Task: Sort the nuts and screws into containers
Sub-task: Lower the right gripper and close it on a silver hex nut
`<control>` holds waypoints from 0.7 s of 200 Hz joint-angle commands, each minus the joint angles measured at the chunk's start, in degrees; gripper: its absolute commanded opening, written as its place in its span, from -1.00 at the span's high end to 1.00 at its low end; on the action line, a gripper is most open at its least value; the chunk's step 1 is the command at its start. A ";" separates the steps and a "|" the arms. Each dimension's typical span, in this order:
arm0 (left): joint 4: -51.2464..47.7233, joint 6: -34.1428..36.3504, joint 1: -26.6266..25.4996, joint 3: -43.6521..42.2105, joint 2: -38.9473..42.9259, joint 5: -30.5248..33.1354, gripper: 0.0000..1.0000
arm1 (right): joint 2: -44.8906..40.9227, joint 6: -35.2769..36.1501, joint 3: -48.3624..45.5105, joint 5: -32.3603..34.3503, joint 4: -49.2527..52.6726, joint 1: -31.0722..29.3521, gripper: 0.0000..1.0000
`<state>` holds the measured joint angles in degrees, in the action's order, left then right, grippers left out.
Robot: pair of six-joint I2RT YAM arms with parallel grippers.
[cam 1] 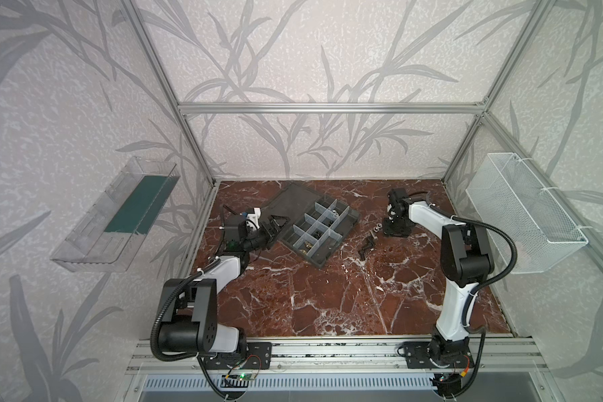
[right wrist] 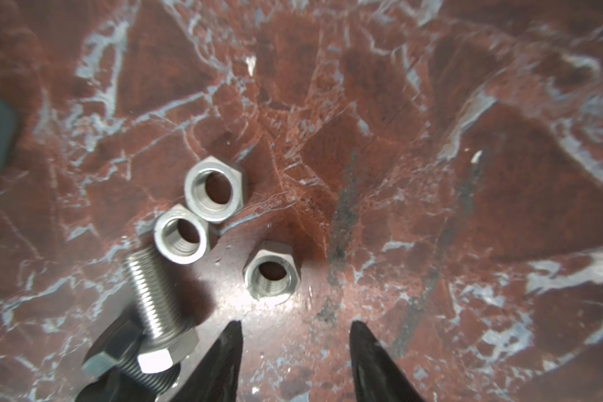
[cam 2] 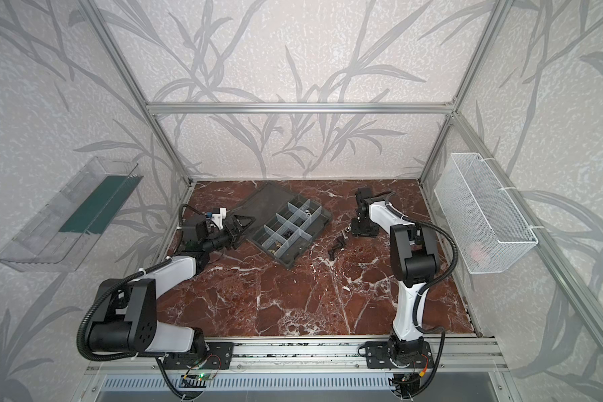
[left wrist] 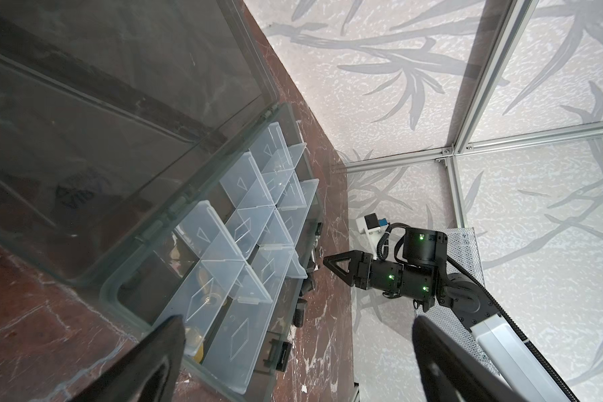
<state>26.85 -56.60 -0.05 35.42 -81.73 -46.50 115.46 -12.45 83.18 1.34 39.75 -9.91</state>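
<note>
box [cam 1: 346, 222] sits open and slanted on the marble table [cam 1: 328, 296]. its nearest cell holds brass nuts [cam 1: 308, 247]; the next cell back has dark screws [cam 1: 316, 234]. loose screws [cam 1: 365, 244] lie on the table just right of the box, toward its near end: dark ones, plus a silver bolt [right wrist: 154, 299] whose head rests across a dark one. a bit farther back, still right of the box, are 3 silver nuts [right wrist: 215, 188], flat on the table, two touching and the third apart. right gripper [right wrist: 295, 348] points down at the table farther right of the box. its jaws are apart w/ nothing btwn them, tips near the third nut but not on it. left gripper [left wrist: 296, 329] is at the box's left edge, aimed at it, jaws wide apart, empty. lid [cam 1: 289, 202] lies flat behind the box, joined along its far-left side.
</note>
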 commanded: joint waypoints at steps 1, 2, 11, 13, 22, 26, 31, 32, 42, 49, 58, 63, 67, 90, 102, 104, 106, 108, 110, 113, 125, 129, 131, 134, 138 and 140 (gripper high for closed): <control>0.88 -0.13 -0.20 1.32 0.28 -0.43 -0.99 | 1.37 -0.56 0.66 -0.81 -0.02 -0.08 -0.02; 0.86 -0.11 -0.12 1.32 0.31 -0.39 -0.99 | 1.40 -0.60 0.67 -0.77 -0.02 -0.10 -0.02; 0.74 -0.05 -0.21 1.32 0.44 -0.26 -0.99 | 1.80 -0.65 0.84 -1.15 -0.33 -0.09 -0.01; 0.70 -0.08 -0.16 1.32 0.46 -0.26 -0.99 | 1.85 -0.60 0.95 -1.21 -0.36 -0.10 -0.01; 0.61 -0.03 -0.19 1.32 0.52 -0.31 -0.99 | 2.35 -0.56 1.27 -1.21 -0.44 -0.11 -0.01; 0.59 0.01 -0.21 1.32 0.56 -0.26 -0.99 | 2.56 -0.56 1.44 -1.25 -0.32 -0.12 0.00; 0.57 0.05 -0.21 1.32 0.56 -0.26 -0.99 | 2.84 -0.56 1.76 -1.21 -0.36 -0.11 0.01; 0.53 0.07 -0.21 1.32 0.54 -0.26 -0.99 | 2.93 -0.52 1.79 -1.19 -0.37 -0.11 0.01; 0.35 0.00 -0.21 1.32 0.63 -0.17 -0.99 | 3.40 -0.45 2.14 -1.34 -0.42 -0.11 0.03; 0.22 0.07 -0.14 1.32 0.61 -0.09 -0.99 | 3.73 -0.39 2.29 -1.50 -0.49 -0.11 0.03; 0.05 0.08 -0.15 1.32 0.77 0.00 -0.99 | 4.13 -0.30 2.47 -1.69 -0.62 -0.13 0.05; -0.02 0.03 -0.16 1.21 0.75 0.14 -0.99 | 4.37 -0.30 2.58 -1.82 -0.72 -0.11 0.05; -0.13 0.05 -0.16 1.25 0.76 0.22 -0.99 | 4.56 -0.30 2.68 -1.87 -0.70 -0.11 0.06; -1.12 0.04 -0.17 1.28 0.96 0.87 -0.98 | 5.58 -0.13 3.28 -1.92 -0.91 -0.11 0.09; -1.64 0.13 -0.21 1.31 1.19 1.06 -0.99 | 5.99 -0.06 3.41 -1.71 -1.12 -0.11 0.09; -1.74 0.12 -0.21 1.32 1.26 1.19 -0.99 | 6.11 -0.04 3.46 -1.70 -1.22 -0.11 0.09; -1.94 0.20 -0.17 1.32 1.24 1.27 -0.99 | 6.21 -0.03 3.48 -1.63 -1.24 -0.11 0.10; -2.08 0.18 -0.15 1.38 1.27 1.33 -0.99 | 6.25 -0.08 3.53 -1.61 -1.34 -0.11 0.10; -2.29 0.22 -0.20 1.40 1.30 1.46 -0.99 | 6.31 -0.04 3.56 -1.61 -1.38 -0.11 0.10; -2.67 0.33 -0.21 1.47 1.46 1.58 -0.99 | 6.54 -0.07 3.64 -1.61 -1.31 -0.11 0.10; -4.63 1.10 -0.21 1.82 1.86 2.21 -0.99 | 7.14 0.31 4.68 -1.70 -0.57 -0.11 0.12; -5.41 1.35 -0.21 1.97 1.99 2.43 -0.99 | 7.30 0.31 4.86 -1.61 -0.51 -0.17 0.13; -5.93 1.50 -0.21 2.05 2.05 2.59 -0.99 | 7.36 0.27 4.93 -1.61 -0.41 -0.19 0.13; -6.63 1.82 -0.17 2.14 2.18 2.82 -0.99 | 7.41 0.20 4.97 -1.61 -0.35 -0.19 0.13; -7.58 2.25 -0.13 2.34 2.33 3.07 -0.99 | 7.37 0.16 5.06 -1.61 -0.35 -0.20 0.14; -8.02 2.45 -0.19 2.39 2.40 3.21 -0.99 | 7.42 0.06 5.11 -1.61 -0.41 -0.22 0.15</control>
<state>23.51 -56.12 -0.05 35.44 -81.45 -45.01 120.29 -12.40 87.05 0.08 40.01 -9.96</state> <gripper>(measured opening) 0.995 0.435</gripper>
